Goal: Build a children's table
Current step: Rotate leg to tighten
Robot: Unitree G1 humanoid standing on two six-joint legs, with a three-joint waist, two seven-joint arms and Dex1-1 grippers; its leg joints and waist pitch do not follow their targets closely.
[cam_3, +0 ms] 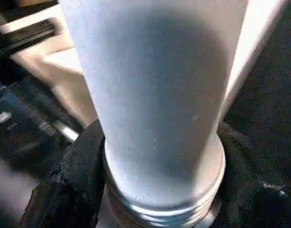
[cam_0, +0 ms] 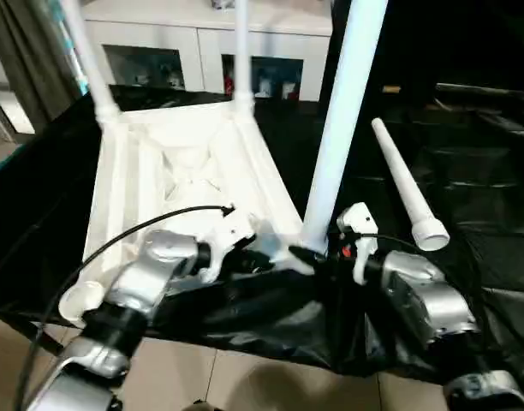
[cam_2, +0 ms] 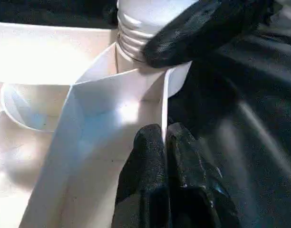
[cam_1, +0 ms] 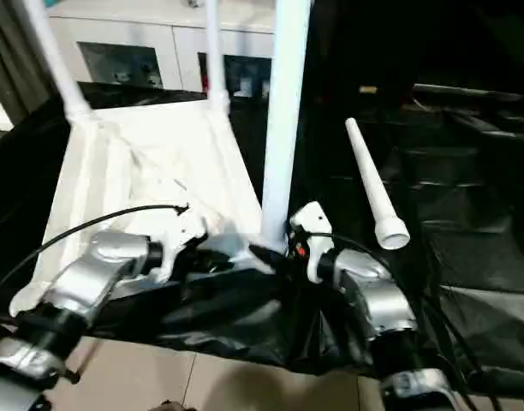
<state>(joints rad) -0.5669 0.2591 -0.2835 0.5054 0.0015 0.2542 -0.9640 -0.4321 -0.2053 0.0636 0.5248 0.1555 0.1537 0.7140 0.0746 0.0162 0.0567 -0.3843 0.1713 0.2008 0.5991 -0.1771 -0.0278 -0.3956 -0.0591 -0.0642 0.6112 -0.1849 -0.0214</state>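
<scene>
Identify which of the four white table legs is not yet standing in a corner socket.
The leg lying loose on the black sheet, to the right of the upturned tabletop. The other three stand upright in corners, the nearest between the right claw's fingers.

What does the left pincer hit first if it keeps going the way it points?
Most likely the base of the leg standing in the near corner socket. The left pincer, shut on the tabletop's edge wall, points along it toward that leg. Depth is hard to judge.

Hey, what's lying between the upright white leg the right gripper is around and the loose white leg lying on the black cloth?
Nothing: in the left eye view, bare black cloth separates the upright white plastic leg from the loose tapering white leg.
</scene>
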